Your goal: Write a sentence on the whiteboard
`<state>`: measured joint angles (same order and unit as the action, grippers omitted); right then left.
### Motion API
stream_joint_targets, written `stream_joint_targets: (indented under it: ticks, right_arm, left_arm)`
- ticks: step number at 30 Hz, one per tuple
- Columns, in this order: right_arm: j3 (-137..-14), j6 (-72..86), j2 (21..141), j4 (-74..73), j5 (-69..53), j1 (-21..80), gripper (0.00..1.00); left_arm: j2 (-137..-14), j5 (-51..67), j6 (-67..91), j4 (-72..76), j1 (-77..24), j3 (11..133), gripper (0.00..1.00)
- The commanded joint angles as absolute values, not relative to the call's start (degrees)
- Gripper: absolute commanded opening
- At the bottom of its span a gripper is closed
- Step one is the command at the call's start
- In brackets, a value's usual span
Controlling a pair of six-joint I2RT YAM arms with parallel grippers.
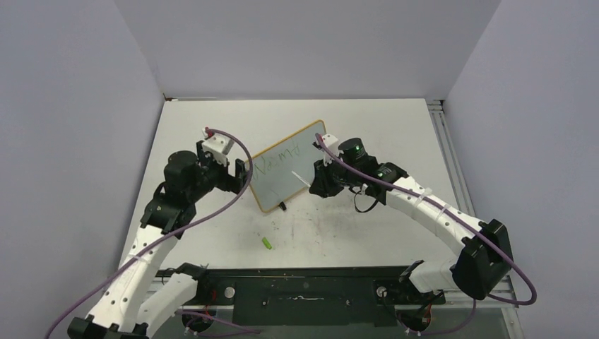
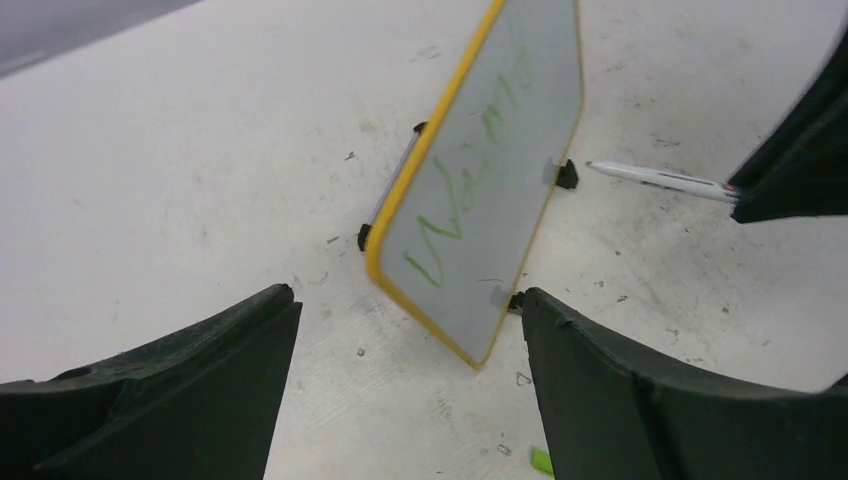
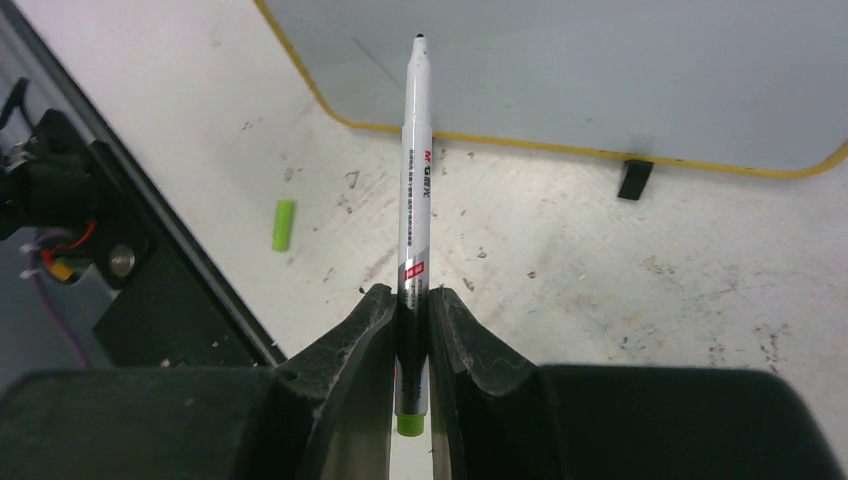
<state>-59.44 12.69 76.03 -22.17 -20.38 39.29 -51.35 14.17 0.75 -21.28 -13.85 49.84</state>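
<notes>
The whiteboard [image 1: 286,169] lies askew on the table, yellow-framed with black feet. Green handwriting, the sentence [image 1: 277,159], runs across its upper part and also shows in the left wrist view [image 2: 470,190]. My left gripper [image 1: 244,173] is open at the board's left corner [image 2: 440,330], its fingers [image 2: 600,390] wide apart and holding nothing. My right gripper [image 3: 412,295] is shut on a white marker [image 3: 415,180] with a green end. The marker's tip reaches over the board's [image 3: 600,70] lower edge; whether it touches I cannot tell.
A small green marker cap [image 1: 268,243] lies on the table in front of the board, also seen in the right wrist view [image 3: 284,224]. The black base plate [image 1: 304,293] spans the near edge. A metal rail [image 1: 445,141] runs along the table's right side, with walls close around.
</notes>
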Motion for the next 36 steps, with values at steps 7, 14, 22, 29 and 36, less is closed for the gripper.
stream_joint_targets:
  ticks: [7,14,22,29,36]
  right_arm:
    - [-66.2,8.0,80.4,-37.8,-52.1,33.7,0.05]
    - [-67.8,7.0,81.4,-40.4,-57.9,37.1,0.05]
    - [-69.9,4.1,81.8,-44.3,-57.5,39.5,0.05]
    - [-70.2,3.1,81.3,-44.2,-59.1,39.9,0.05]
    - [-68.6,6.5,80.1,-40.3,-60.3,39.8,0.05]
  left_arm:
    - [-46.4,-0.9,-12.7,-26.8,-47.0,51.3,0.79]
    - [-54.9,-9.3,-17.2,-25.9,-63.8,51.9,0.78]
    - [-58.5,-8.6,-18.5,-24.1,-65.6,51.9,0.67]
    - [-58.3,-7.7,-17.8,-24.2,-66.0,51.6,0.39]
    - [-60.1,-6.0,-16.3,-23.7,-66.8,51.9,0.23]
